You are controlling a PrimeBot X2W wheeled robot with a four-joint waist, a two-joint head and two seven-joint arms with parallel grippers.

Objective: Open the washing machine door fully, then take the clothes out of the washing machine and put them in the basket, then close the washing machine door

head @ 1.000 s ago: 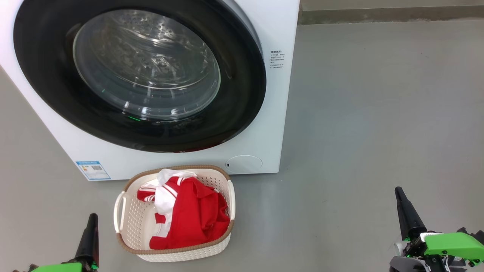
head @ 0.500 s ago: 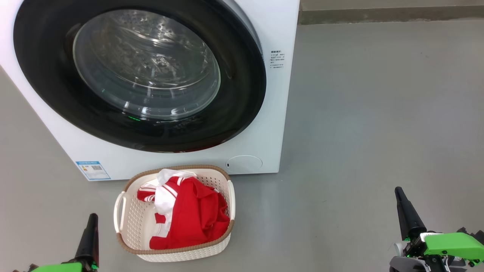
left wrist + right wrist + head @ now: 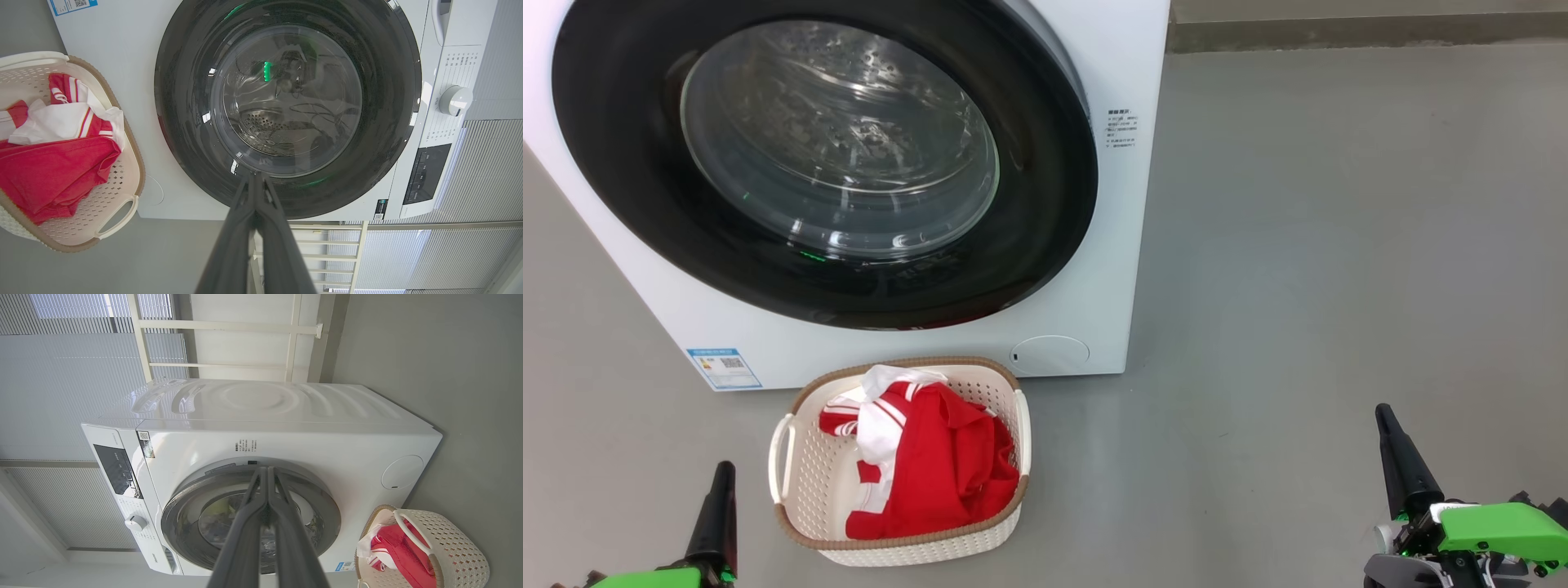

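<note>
The white washing machine (image 3: 1094,73) stands at the upper left of the head view, its round black-rimmed door (image 3: 825,155) closed flat against the front. Through the glass I see the bare steel drum (image 3: 265,130). The red and white clothes (image 3: 923,465) lie bundled in the cream basket (image 3: 898,551) on the floor just in front of the machine. My left gripper (image 3: 722,469) is shut and empty at the lower left, beside the basket's left handle. My right gripper (image 3: 1380,411) is shut and empty at the lower right, well away from the basket.
Grey floor (image 3: 1339,245) stretches to the right of the machine. A wall base (image 3: 1364,33) runs along the far edge. White window frames and blinds (image 3: 81,375) stand behind the machine. The control panel with a white knob (image 3: 455,100) sits at the machine's top.
</note>
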